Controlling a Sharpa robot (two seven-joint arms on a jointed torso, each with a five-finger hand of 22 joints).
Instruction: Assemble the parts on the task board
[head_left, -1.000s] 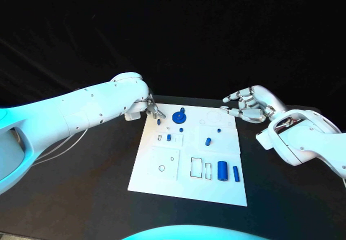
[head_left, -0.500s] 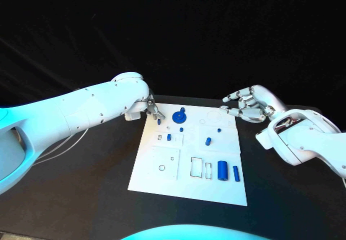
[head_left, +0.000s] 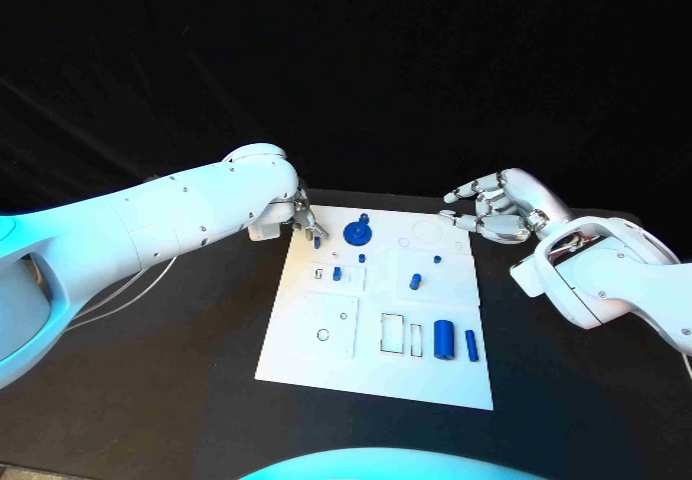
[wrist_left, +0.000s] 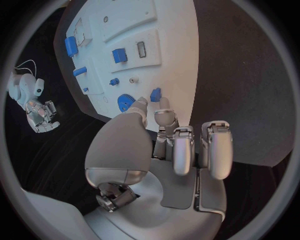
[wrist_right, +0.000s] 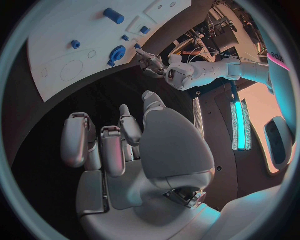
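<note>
The white task board (head_left: 325, 345) lies mid-table with several blue parts on it. My left hand (head_left: 303, 222) is over the board's far left corner, beside the blue gear (head_left: 358, 236). Its thumb and a finger are just above a small blue part (head_left: 316, 241). In the left wrist view the small blue part (wrist_left: 155, 94) is just beyond the fingertips (wrist_left: 164, 103), with the gear (wrist_left: 125, 102) next to the thumb. My right hand (head_left: 490, 210) hovers past the board's far right corner, fingers curled in around nothing. The right wrist view shows that hand (wrist_right: 137, 150) off the board (wrist_right: 69, 45).
A short blue block (head_left: 414, 282) sits mid-board. A thick cylinder (head_left: 444, 341) and a slim bar (head_left: 472, 346) lie at its near right, by two outlined slots (head_left: 392, 334). A small peg (head_left: 338, 273) stands left of centre. Black table (head_left: 173, 380) surrounds the board.
</note>
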